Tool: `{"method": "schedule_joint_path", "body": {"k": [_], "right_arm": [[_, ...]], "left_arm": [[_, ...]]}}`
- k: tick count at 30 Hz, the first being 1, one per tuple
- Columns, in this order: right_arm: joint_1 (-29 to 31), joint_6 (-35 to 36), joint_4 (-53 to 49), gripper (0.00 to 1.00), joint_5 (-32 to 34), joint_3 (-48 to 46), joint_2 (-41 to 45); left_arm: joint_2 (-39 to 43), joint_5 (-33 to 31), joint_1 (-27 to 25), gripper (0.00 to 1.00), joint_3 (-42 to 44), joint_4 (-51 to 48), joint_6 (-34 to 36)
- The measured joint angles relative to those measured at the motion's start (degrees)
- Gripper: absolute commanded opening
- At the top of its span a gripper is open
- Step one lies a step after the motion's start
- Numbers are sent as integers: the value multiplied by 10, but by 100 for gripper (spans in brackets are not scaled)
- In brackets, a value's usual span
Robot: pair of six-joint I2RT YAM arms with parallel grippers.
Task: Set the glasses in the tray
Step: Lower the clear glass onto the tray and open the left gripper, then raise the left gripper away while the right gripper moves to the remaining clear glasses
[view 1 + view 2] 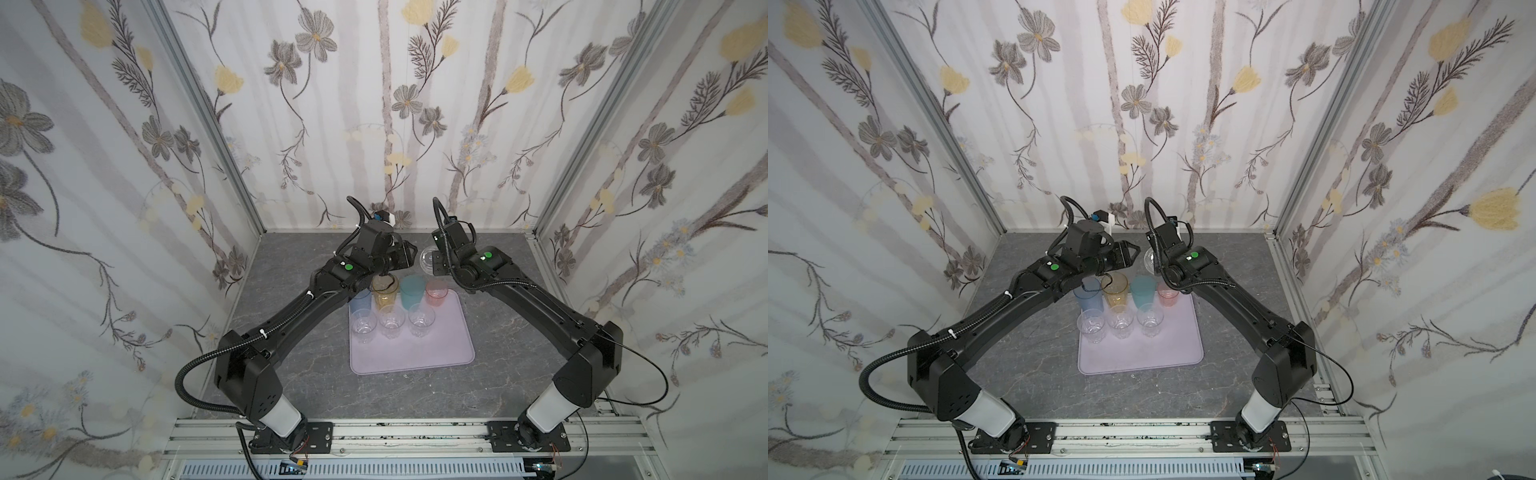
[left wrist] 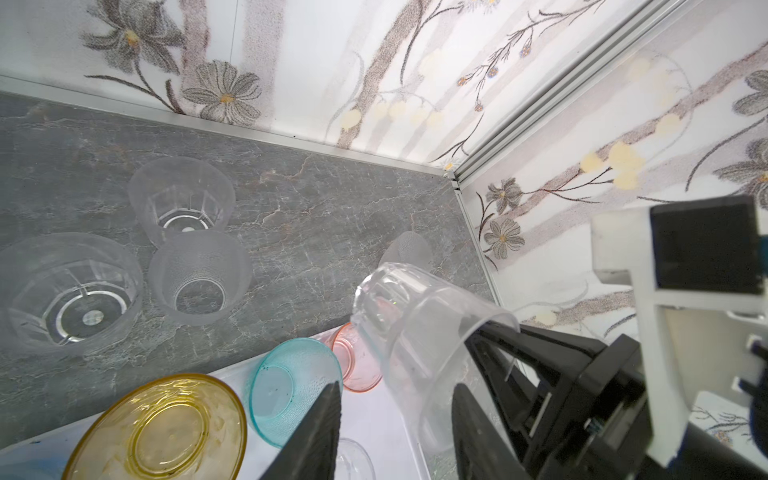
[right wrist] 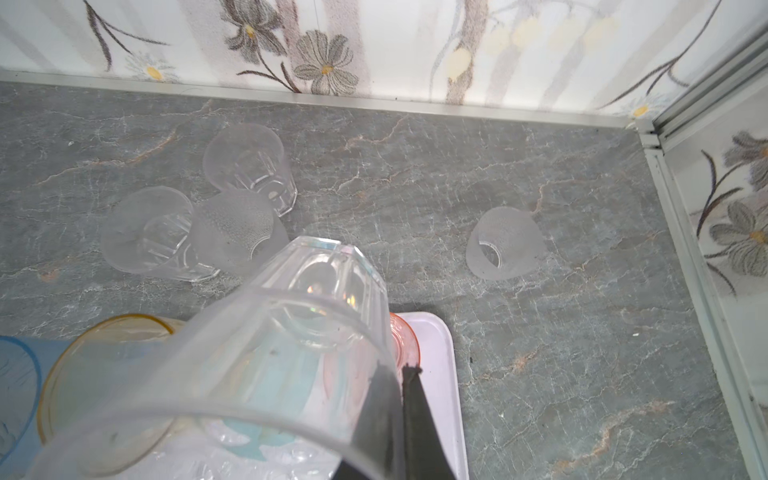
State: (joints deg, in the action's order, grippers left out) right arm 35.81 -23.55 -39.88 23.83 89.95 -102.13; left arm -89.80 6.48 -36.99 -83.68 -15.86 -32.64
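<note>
Right claw (image 3: pixel 397 374) pinched clear faceted tumbler (image 3: pixel 291 332) by its rim, tilted above pale lilac plastic tray (image 3: pixel 440 374), far edge; left claw (image 2: pixel 397 388) spread, flanking it.

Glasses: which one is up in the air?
The clear glass pinched by the right claw, tipped sideways; the rest stand on the tray or the table.

- Held glass (image 3: pixel 291 324): clear, faceted base, tilted, rim pinched in the right gripper (image 3: pixel 401 374).
- Tray (image 1: pixel 415 357): pale lilac, flat, below the gripper; four tinted glasses (image 1: pixel 1143 291) just under it, three clear glasses (image 1: pixel 1120 322) upright in front of them.
- Four frosted glasses (image 3: pixel 237 228) beyond the gripper, off the tray: three clustered, one apart.
</note>
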Motion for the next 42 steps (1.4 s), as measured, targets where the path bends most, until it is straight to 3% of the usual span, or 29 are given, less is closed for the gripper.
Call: {"method": "schedule_joint_path", "body": {"k": [4, 8, 12, 16, 21, 30, 38, 42], "right_arm": [[-46, -1, -7, 4, -69, -80, 58], [-103, 7, -40, 5, -122, -164, 124], [-109, 18, -66, 5, -174, -240, 151], [-104, 20, -63, 4, -195, -270, 127], [-86, 27, -43, 4, -196, -259, 50], [-89, 46, -23, 5, -181, -242, -10], [-89, 53, -22, 28, -172, -232, -21], [-89, 57, -37, 34, -169, -208, -1]], "left_arm": [[32, -24, 13, 56, 35, -2, 39], [86, -99, 14, 67, 91, 9, 102], [134, -164, 29, 74, 166, 32, 139], [173, -195, 42, 77, 226, 73, 145], [214, -203, 58, 79, 272, 125, 137], [232, -197, 87, 79, 311, 147, 131], [218, -177, 101, 80, 310, 160, 124], [196, -151, 123, 79, 299, 161, 122]]}}
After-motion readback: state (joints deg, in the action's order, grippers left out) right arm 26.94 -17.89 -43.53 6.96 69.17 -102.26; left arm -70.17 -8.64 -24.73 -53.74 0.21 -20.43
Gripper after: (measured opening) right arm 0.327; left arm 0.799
